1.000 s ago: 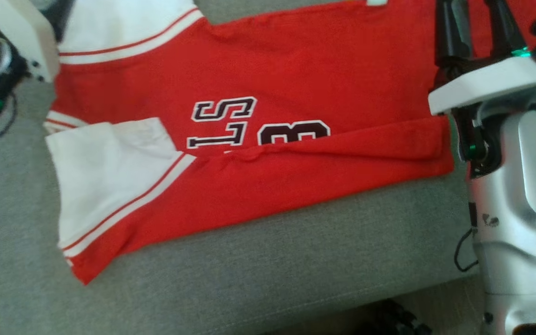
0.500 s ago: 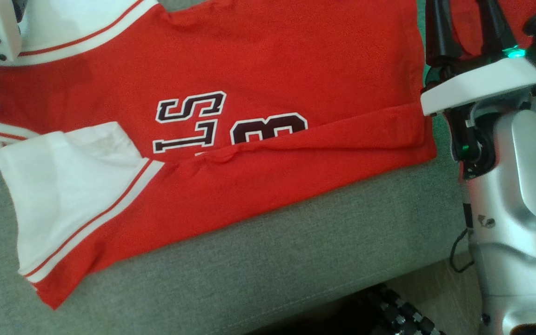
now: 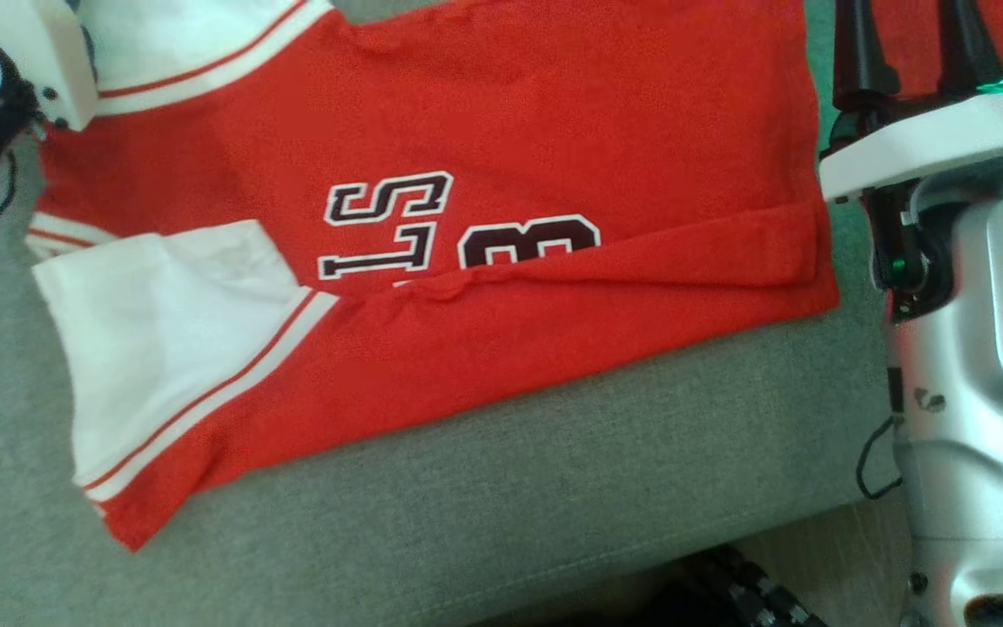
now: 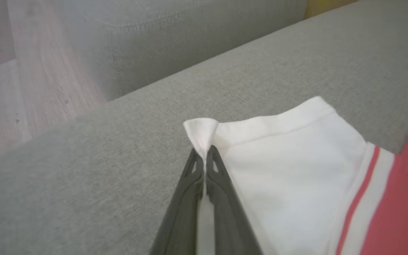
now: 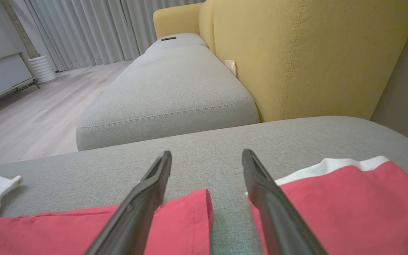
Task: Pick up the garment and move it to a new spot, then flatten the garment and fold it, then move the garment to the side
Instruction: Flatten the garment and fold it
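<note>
The garment is a red jersey with white sleeves and dark lettering, spread on the grey sofa seat with its near edge folded over. In the left wrist view my left gripper is shut on the corner of a white sleeve, which bunches up above the tips. The left arm's white wrist housing sits at the jersey's far left sleeve. My right gripper stands open just above the jersey's red hem corner, touching nothing. Its dark fingers rise beside the jersey's right edge.
More red cloth with a white edge lies right of the right gripper. A yellow backrest stands behind the seat, and another grey cushion lies beyond. Wooden floor is past the sofa's front edge. My silver right forearm hangs over that edge.
The head picture has shifted left and back, so the camera moved; the garment lies as before. My left gripper has gone from open to shut on the sleeve corner.
</note>
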Motion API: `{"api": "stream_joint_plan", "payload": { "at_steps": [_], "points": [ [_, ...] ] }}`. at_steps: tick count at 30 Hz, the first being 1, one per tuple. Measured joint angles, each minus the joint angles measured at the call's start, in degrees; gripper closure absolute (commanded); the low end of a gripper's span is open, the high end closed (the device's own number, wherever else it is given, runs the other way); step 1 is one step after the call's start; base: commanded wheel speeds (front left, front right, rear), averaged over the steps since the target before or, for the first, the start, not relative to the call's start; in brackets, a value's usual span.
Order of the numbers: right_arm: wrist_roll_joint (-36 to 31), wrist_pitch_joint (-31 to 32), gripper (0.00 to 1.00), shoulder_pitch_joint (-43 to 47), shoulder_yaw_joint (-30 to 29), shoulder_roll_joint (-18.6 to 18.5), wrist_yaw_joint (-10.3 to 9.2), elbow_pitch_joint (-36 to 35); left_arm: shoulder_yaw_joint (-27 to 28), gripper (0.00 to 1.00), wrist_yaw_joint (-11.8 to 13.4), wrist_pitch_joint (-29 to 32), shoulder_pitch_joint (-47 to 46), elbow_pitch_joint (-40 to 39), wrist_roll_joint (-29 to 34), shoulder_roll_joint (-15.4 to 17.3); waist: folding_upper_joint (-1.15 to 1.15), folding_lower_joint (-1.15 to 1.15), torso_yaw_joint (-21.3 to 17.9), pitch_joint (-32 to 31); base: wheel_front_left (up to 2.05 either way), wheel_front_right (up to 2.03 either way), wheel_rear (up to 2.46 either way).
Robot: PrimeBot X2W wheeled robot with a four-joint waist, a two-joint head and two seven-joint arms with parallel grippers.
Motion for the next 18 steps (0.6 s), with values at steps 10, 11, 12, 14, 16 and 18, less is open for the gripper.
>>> {"api": "stream_joint_plan", "payload": {
  "at_steps": [10, 11, 12, 14, 16, 18],
  "points": [
    [-3.0, 5.6, 0.0, 0.0, -2.4, -3.8, 0.0, 3.9, -4.1, 1.0, 0.0, -11.2, 1.6, -2.2, -0.9, -3.9, 0.0, -0.01, 6.5, -5.8, 0.0, 0.0, 0.0],
    [-3.1, 6.6, 0.0, 0.0, -2.4, -4.9, 0.0, 4.7, -4.5, 1.0, 0.0, -11.9, 2.0, -2.8, -0.9, -4.2, 0.0, -0.01, 7.5, -6.3, 0.0, 0.0, 0.0],
    [-3.1, 7.5, 0.0, 0.0, -2.3, -6.0, 0.0, 5.6, -4.8, 1.0, 0.0, -12.3, 2.4, -3.4, -0.9, -4.4, 0.0, -0.01, 8.4, -6.8, 0.0, 0.0, 0.0],
    [-3.1, 9.0, 0.0, -0.1, -1.9, -8.0, 0.0, 7.6, -5.9, 1.0, 0.0, -13.0, 3.1, -5.1, -0.9, -4.5, 0.0, -0.01, 10.2, -7.5, 0.0, 0.0, 0.0],
    [-3.1, 10.6, 0.0, -0.4, -1.2, -9.7, 0.0, 10.1, -6.4, 1.0, 0.0, -13.6, 3.8, -6.9, -0.9, -4.6, 0.0, -0.01, 11.9, -8.1, 0.0, 0.0, 0.0],
    [-2.7, 12.3, 0.0, -1.5, -0.8, -11.1, 0.0, 12.6, -7.1, 1.0, 0.0, -14.0, 4.3, -8.8, -0.7, -4.7, 0.0, -0.01, 13.5, -8.4, 0.0, 0.0, 0.0]
  ]
}}
